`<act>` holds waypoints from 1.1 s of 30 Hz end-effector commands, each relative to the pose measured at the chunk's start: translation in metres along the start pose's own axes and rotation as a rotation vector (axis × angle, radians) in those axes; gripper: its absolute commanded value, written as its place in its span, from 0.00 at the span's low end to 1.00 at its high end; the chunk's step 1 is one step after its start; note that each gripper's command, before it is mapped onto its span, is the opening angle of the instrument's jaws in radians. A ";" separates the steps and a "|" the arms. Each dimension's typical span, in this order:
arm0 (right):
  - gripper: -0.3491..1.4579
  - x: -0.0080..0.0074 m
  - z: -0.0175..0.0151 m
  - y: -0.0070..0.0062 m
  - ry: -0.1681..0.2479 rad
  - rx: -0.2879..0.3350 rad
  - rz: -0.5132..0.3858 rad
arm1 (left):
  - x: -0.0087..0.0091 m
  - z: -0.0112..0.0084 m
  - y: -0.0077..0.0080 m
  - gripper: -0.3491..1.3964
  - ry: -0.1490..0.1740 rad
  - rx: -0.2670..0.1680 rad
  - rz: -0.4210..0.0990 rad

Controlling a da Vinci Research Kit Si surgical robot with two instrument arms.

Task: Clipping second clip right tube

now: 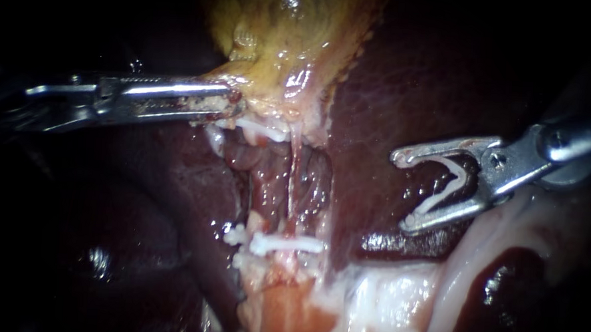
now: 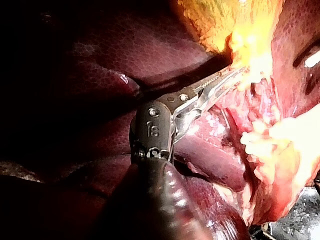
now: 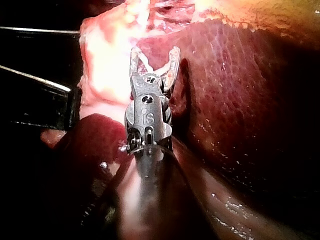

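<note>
The right tube (image 1: 293, 186) runs as a thin pale strand from the gallbladder (image 1: 294, 39) to a fixed clip (image 1: 285, 244) crossing its lower end. Well right of the tube, over the liver (image 1: 392, 90), the right instrument (image 1: 402, 190) carries a loaded clip (image 1: 440, 197) in wide-spread jaws. Up-left of the tube, the left instrument (image 1: 235, 102) has its jaws clamped on gallbladder tissue.

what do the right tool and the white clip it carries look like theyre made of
Right tool: apparently metal, polished silver-grey, with bright glints along both jaws and a screw head at the hinge.
Loaded clip: probably plastic, matt white, a thin V whose legs lie along both jaws. It shows no metallic shine, though the look alone cannot settle the material.
</note>
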 end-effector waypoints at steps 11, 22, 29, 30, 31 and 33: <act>0.47 0.0000 0.0000 0.0000 0.000 0.000 0.000 | 0.0068 -0.0065 0.0004 0.00 0.049 0.001 -0.013; 0.47 0.0019 0.0006 0.0004 0.006 0.014 0.011 | 0.0075 -0.0076 0.0008 0.00 0.066 0.015 -0.007; 0.47 0.0042 0.0031 0.0007 0.004 0.004 0.185 | 0.0073 -0.0075 0.0010 0.00 0.067 0.017 -0.006; 0.47 0.0044 0.0035 0.0008 0.004 0.001 0.197 | 0.0073 -0.0075 0.0010 0.00 0.067 0.017 -0.006; 0.46 0.0045 0.0040 0.0010 0.004 0.002 0.209 | 0.0073 -0.0075 0.0010 0.00 0.067 0.017 -0.006; 0.46 0.0047 0.0052 0.0012 0.003 -0.003 0.239 | 0.0072 -0.0075 0.0010 0.00 0.068 0.020 -0.006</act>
